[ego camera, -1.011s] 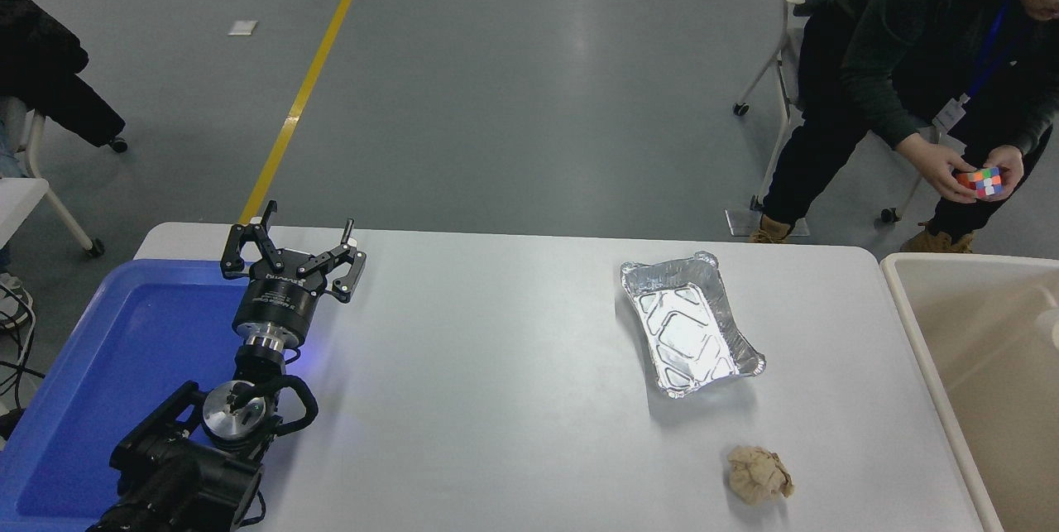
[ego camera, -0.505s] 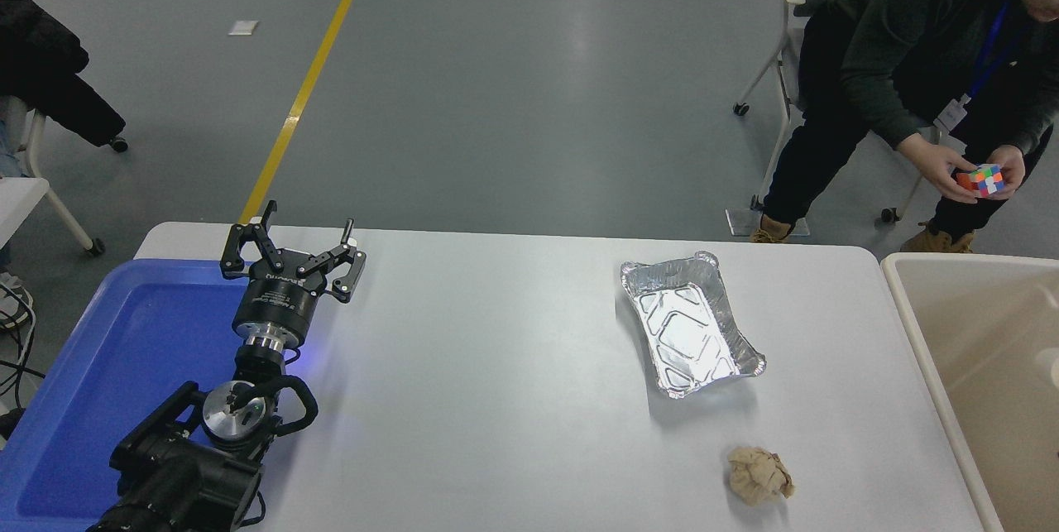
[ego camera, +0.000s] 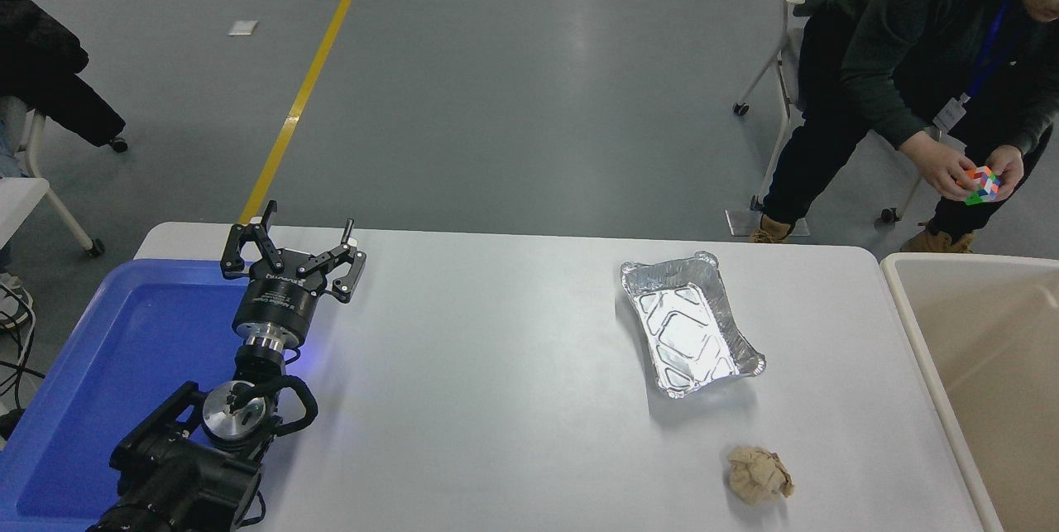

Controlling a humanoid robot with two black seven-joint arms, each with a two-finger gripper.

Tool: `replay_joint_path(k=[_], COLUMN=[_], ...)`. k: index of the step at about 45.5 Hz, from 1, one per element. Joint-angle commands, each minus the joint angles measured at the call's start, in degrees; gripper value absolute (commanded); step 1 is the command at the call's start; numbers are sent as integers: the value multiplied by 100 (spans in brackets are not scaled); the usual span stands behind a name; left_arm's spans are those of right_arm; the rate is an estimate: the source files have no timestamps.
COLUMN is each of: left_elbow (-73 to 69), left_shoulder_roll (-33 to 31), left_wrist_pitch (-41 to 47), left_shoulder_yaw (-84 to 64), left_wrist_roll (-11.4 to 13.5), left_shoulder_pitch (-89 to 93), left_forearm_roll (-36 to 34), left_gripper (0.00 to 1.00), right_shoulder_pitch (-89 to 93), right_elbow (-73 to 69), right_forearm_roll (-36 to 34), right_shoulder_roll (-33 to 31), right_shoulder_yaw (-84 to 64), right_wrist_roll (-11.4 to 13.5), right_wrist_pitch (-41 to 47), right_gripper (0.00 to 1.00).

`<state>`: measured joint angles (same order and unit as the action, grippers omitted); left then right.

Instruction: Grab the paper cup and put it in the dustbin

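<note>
The paper cup is out of view. The dustbin (ego camera: 920, 343) is a large beige bin with a thick rounded rim, standing against the table's right end; only its left part shows. My left gripper (ego camera: 298, 236) is open and empty, parked at the table's left over the edge of the blue tray. My right arm is not in view.
A blue plastic tray (ego camera: 124, 350) lies at the left. A silver foil tray (ego camera: 687, 323) lies right of centre, and a crumpled tan paper ball (ego camera: 759, 474) lies near the front edge. A person (ego camera: 910, 60) sits at the far right, turning a coloured cube (ego camera: 981, 183).
A small white object at the picture's right edge inside the bin slid downward and is now out of view. The person's hands turned the cube. My left arm has not moved.
</note>
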<state>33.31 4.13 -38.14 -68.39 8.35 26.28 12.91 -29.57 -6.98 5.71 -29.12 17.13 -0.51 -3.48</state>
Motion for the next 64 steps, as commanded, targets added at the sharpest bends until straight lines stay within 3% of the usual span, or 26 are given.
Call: replay_joint_path(k=[1,14,30,39,52,64], left_elbow=[0,0,0,0,0,0], left_shoulder_roll=[0,0,0,0,0,0], left_wrist_pitch=[0,0,0,-9,-9,-9], left_shoulder_yaw=[1,1,1,1,10,10], left_wrist_roll=[0,0,0,0,0,0], left_shoulder_pitch=[0,0,0,0,0,0], left_forearm_roll=[1,-7,-7,-7,-7,-7], left_gripper=[99,99,99,99,99,99], right_shoulder_pitch=[-329,-1120,-2640,-4213,-6481,-8432], right_elbow=[-31,-479,-2913,-4363,-5928,-7273], right_forearm_roll=[0,61,457,483,835,1511], right_shoulder_roll=[99,-6,-1561,-2265,-2160,-1167], right_shoulder_yaw=[62,-52,-1818,-3671,-6308,-8252], right_wrist_roll=[24,77,68,15,-2,-2], right_wrist_pitch=[22,75,23,67,93,294], right_gripper=[100,100,100,100,100,100])
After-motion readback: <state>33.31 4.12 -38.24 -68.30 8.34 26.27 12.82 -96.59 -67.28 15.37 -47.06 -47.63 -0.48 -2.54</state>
